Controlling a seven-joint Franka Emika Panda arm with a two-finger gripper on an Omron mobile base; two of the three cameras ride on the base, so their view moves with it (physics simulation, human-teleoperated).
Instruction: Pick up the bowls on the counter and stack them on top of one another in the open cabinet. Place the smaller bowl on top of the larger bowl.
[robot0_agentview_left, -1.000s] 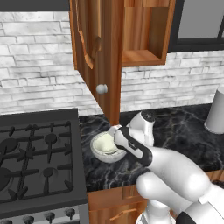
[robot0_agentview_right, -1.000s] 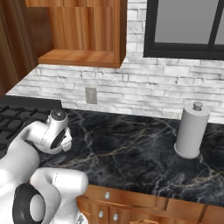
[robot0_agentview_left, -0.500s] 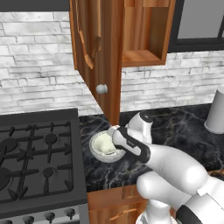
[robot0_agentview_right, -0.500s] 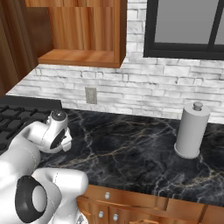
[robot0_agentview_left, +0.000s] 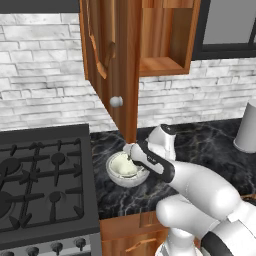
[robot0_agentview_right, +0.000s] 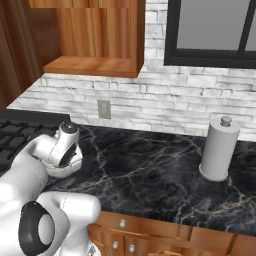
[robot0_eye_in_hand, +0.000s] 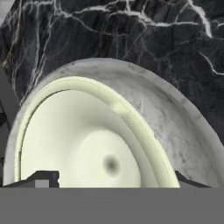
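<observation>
From the left base camera I saw the smaller bowl (robot0_agentview_left: 123, 164), cream and smooth inside, sitting nested in the larger bowl (robot0_agentview_left: 116, 177), the speckled grey-white one. Both stood on the counter (robot0_agentview_left: 200, 145), close to the right edge of the black gas stove (robot0_agentview_left: 42, 185) and just below the bottom edge of the open cabinet door (robot0_agentview_left: 117, 55). The cabinet (robot0_agentview_left: 167, 35) hung above on the brick wall, its shelf bare where I could see it, the door's round silver knob (robot0_agentview_left: 116, 101) facing me.

The gripper (robot0_agentview_left: 132, 156) hung right over the stacked bowls, at the right rim of the cream one. In the hand camera the cream bowl (robot0_eye_in_hand: 83, 140) sat inside the grey bowl (robot0_eye_in_hand: 175, 118), whose mottled wall showed as a crescent around its upper and right side, with veined black marble (robot0_eye_in_hand: 131, 30) beyond. I could make out one dark fingertip (robot0_eye_in_hand: 41, 179) at the lower left over the cream bowl's inside and another at the lower right beyond the cream rim, so the fingers stood apart, straddling that rim without clamping it as far as I could judge.

From the right base camera the wrist (robot0_agentview_right: 67, 145) covered most of the bowls; a sliver of the grey bowl (robot0_agentview_right: 62, 171) showed beneath it. Well off to the right a grey paper towel holder (robot0_agentview_right: 218, 150) stood on the marble, under the dark window (robot0_agentview_right: 215, 30).
</observation>
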